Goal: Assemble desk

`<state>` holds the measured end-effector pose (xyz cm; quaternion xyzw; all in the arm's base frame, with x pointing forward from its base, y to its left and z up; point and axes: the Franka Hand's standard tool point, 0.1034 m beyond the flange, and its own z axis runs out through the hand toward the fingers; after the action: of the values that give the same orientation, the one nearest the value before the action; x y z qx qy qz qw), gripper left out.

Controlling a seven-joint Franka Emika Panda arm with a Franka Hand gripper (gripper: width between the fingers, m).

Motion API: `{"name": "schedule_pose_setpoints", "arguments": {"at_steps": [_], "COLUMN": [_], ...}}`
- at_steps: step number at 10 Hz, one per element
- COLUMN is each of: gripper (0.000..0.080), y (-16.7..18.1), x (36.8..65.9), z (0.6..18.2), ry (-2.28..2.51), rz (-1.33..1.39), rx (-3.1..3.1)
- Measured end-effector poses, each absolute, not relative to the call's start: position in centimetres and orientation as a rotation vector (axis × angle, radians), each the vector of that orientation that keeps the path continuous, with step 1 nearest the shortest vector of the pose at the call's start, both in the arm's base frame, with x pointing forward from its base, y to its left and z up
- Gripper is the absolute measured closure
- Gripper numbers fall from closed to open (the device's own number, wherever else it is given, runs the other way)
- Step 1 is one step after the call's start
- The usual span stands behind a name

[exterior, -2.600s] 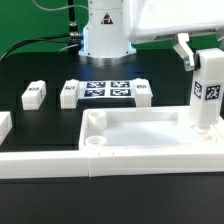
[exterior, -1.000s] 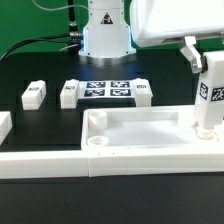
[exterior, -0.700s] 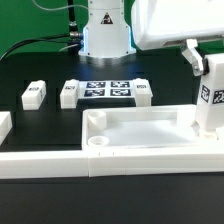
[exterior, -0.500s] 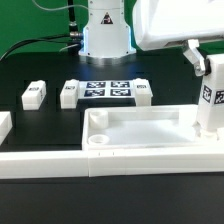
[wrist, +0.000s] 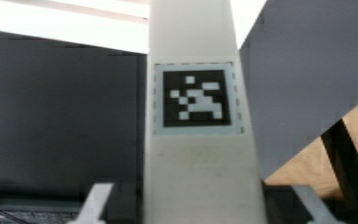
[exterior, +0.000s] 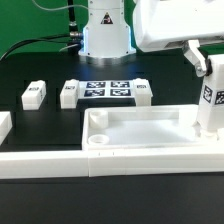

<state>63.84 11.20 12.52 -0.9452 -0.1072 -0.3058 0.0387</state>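
I'm gripping the leg (exterior: pixel 210 100) upright, the gripper's (exterior: pixel 203 65) jaws closed on its upper end, at the top's (exterior: pixel 130 113) corner on the exterior view's right, and I'm fearing a slight tilt jamming it there.

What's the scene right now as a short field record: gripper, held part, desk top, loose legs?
desk top: flat on table, round socket empty at the exterior view's left
held leg: upright, tag showing, lower end at desk top's corner on the exterior view's right; seating not visible
gripper: shut on held leg
loose legs: three, lying on table
marker board: between two loose legs
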Motion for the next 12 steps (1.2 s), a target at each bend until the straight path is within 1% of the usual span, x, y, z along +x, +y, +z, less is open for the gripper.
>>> {"name": "schedule_pose_setpoints", "arguments": {"at_steps": [3,6,10,11,12], "gripper": [0.0511,0.0511,0.0510,0.0453,0.0286], "y": [11.25,11.54,11.48,11.49,11.49], "x": [63.53,63.77,63.76,63.75,63.75], "z": [12.25,12.25,12.25,12.23,12.22], "ry": [-0.338,-0.296,-0.299,-0.299,-0.299], "rz": [-0.933,-0.991,-0.993,-0.993,-0.992], "rx": [-2.900,-2.881,-2.881,-2.882,-2.882]}}
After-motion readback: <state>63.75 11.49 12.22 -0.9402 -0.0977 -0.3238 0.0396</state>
